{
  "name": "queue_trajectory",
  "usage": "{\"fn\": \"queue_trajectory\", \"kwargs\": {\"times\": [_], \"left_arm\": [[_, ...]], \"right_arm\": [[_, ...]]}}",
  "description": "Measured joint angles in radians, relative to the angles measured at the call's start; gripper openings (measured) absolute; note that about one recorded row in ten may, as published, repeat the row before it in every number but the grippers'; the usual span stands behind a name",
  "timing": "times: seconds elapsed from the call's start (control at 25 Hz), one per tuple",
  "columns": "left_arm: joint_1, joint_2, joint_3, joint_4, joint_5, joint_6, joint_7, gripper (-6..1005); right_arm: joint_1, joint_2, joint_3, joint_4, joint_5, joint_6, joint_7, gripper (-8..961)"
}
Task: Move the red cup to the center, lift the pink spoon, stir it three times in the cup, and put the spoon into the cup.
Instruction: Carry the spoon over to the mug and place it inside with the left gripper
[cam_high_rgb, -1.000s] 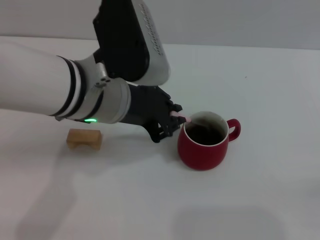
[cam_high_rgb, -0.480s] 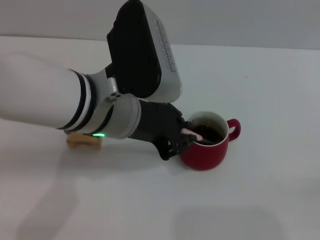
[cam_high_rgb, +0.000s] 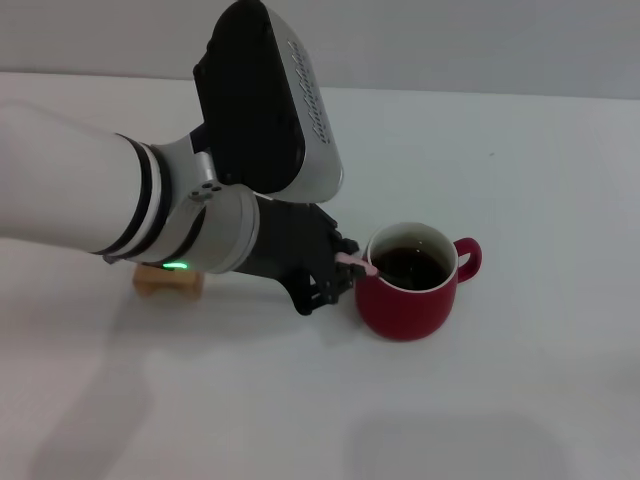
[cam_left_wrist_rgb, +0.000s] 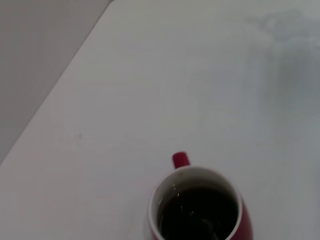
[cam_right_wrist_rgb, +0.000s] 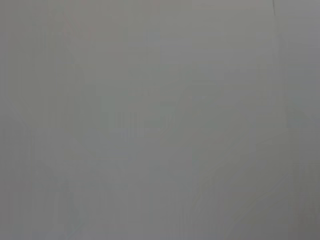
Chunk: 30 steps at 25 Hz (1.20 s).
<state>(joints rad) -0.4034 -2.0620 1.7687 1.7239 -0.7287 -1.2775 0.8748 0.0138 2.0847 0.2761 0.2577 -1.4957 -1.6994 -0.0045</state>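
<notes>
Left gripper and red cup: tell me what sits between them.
Head view: only the pink spoon spans from the left gripper, which is shut on its handle, over the rim into the red cup. Nothing else lies there.

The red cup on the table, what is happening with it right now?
The left gripper holds the pink spoon by its handle, jaws shut on it, right beside the red cup. The spoon slants over the rim with its bowl end down in the dark liquid, so this looks like stirring. The cup stands upright on the white table, its handle pointing away from the gripper. A wooden block lies partly hidden under the left arm. The right gripper is not in view.
</notes>
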Motion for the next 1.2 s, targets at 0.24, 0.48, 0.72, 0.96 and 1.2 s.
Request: {"fn": "queue_trajectory", "kwargs": {"times": [0.24, 0.48, 0.72, 0.96, 1.2], "left_arm": [[-0.011, -0.001, -0.018, -0.002, 0.042, 0.008, -0.015, 186], [-0.02, -0.002, -0.023, -0.007, 0.043, 0.036, -0.016, 187], [-0.033, -0.003, -0.016, -0.009, 0.038, 0.052, -0.015, 187], [-0.044, -0.004, -0.002, -0.009, 0.035, 0.069, -0.012, 187], [-0.053, -0.006, 0.036, -0.009, 0.028, 0.076, -0.014, 187]], "right_arm": [[0.0, 0.0, 0.0, 0.002, 0.0, 0.0, 0.0, 0], [0.001, 0.0, 0.0, 0.003, 0.0, -0.001, 0.0, -1], [0.002, 0.0, 0.0, 0.003, 0.0, -0.001, 0.0, -1], [0.002, -0.001, 0.0, 0.003, 0.0, -0.002, 0.0, -1], [0.001, -0.002, 0.0, 0.003, 0.001, -0.002, 0.0, 0]]}}
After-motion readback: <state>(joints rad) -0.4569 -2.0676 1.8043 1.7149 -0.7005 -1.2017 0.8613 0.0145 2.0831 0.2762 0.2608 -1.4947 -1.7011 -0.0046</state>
